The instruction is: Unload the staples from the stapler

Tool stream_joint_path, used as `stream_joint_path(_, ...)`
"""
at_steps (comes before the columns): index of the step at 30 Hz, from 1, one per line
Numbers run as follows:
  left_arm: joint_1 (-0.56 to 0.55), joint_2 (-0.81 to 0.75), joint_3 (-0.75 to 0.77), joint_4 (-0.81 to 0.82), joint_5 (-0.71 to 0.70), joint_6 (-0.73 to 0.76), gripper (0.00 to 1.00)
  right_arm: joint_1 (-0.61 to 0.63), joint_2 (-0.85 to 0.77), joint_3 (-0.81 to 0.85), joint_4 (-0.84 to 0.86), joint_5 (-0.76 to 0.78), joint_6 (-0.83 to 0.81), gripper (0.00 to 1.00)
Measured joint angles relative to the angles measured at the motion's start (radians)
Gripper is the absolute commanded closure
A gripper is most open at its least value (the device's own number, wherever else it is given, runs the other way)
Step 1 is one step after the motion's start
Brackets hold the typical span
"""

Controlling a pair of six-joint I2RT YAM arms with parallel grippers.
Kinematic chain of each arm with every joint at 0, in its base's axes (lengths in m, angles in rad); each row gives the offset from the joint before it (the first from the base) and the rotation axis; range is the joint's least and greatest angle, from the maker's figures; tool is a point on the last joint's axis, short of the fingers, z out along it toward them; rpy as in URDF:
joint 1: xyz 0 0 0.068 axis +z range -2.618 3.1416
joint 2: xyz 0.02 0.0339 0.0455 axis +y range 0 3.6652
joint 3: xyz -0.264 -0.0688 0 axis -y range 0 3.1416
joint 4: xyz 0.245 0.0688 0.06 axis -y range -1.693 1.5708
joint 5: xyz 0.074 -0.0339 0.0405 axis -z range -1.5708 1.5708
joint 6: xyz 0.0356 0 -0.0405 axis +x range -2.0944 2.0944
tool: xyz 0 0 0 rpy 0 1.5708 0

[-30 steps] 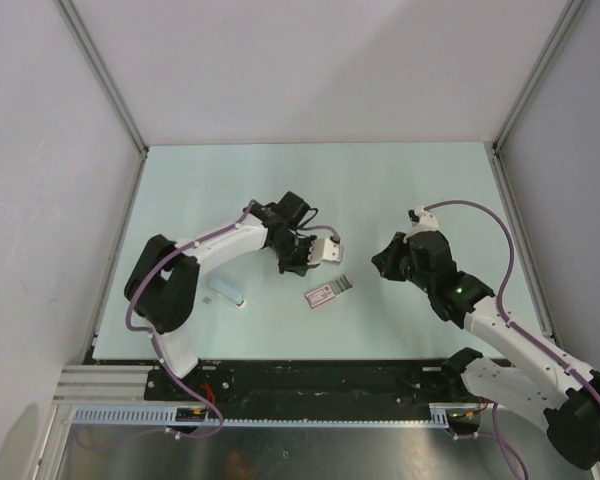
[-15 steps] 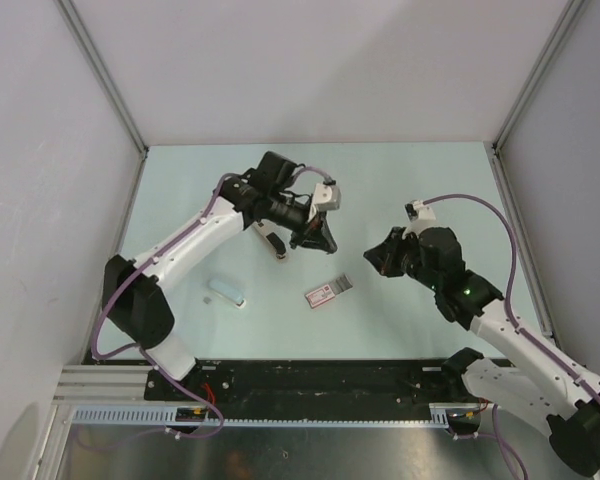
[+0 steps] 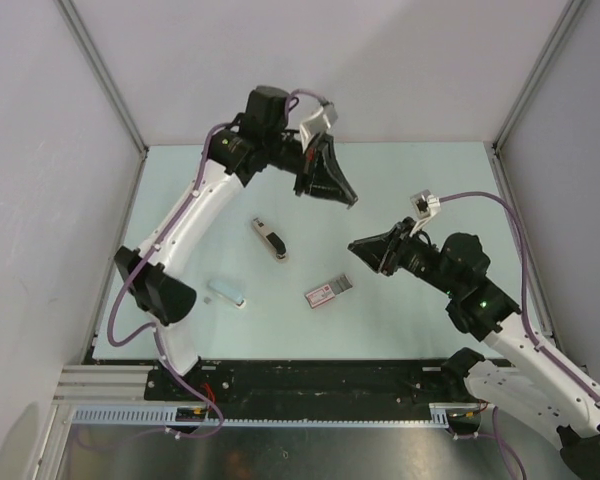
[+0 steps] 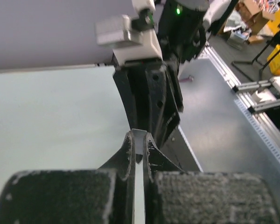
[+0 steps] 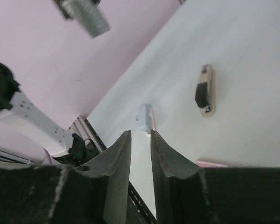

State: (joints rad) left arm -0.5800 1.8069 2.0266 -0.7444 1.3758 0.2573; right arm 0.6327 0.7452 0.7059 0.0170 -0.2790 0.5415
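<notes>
The small black-and-beige stapler (image 3: 269, 239) lay eleven-to-five, at nine o'clock from the slightly parted, empty right claw (image 3: 360, 250). The closed left claw (image 3: 343, 195) hung toward its one o'clock.

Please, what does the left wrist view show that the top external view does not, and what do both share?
Only the left wrist view: a thin pale strip pinched between the tips of the shut left claw. Only the top external view: the stapler, a pale blue item and a pink and grey box lying apart on the table. Both: the table and the right claw, pointing toward the left one.
</notes>
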Motion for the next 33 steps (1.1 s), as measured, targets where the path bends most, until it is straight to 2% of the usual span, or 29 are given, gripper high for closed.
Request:
stream_joint_path(4,0.0,0.063,0.171,0.026,-0.015,-0.163,1.0,0.014,0.0,0.043,0.022,-0.008,-0.002,0.63)
stream_joint_path(6,0.0,0.061,0.163,0.097,-0.028,-0.27,1.0,0.015,0.0,0.061,0.035,-0.01,-0.004,0.56)
stream_joint_path(8,0.002,0.018,0.038,0.288,-0.05,-0.437,1.0,0.015,0.0,0.073,0.043,-0.01,-0.008,0.5)
stream_joint_path(11,0.02,-0.074,-0.294,0.745,-0.129,-0.835,1.0,0.011,-0.003,0.087,0.049,-0.008,-0.021,0.46)
stream_joint_path(15,0.046,-0.074,-0.445,1.093,-0.205,-1.176,1.0,-0.019,-0.021,0.093,0.063,-0.013,-0.022,0.44)
stream_joint_path(18,0.052,-0.087,-0.504,1.249,-0.232,-1.296,1.0,-0.043,-0.029,0.1,0.07,-0.03,-0.02,0.42)
stream_joint_path(22,0.052,-0.134,-0.596,1.374,-0.241,-1.385,1.0,-0.068,-0.029,0.107,0.072,-0.06,-0.018,0.39)
stream_joint_path(28,0.051,-0.183,-0.693,1.494,-0.238,-1.456,1.0,-0.095,-0.009,0.107,0.107,-0.098,0.001,0.37)
stream_joint_path(33,0.045,-0.191,-0.74,1.568,-0.235,-1.507,1.0,-0.101,0.032,0.108,0.185,-0.127,0.045,0.41)
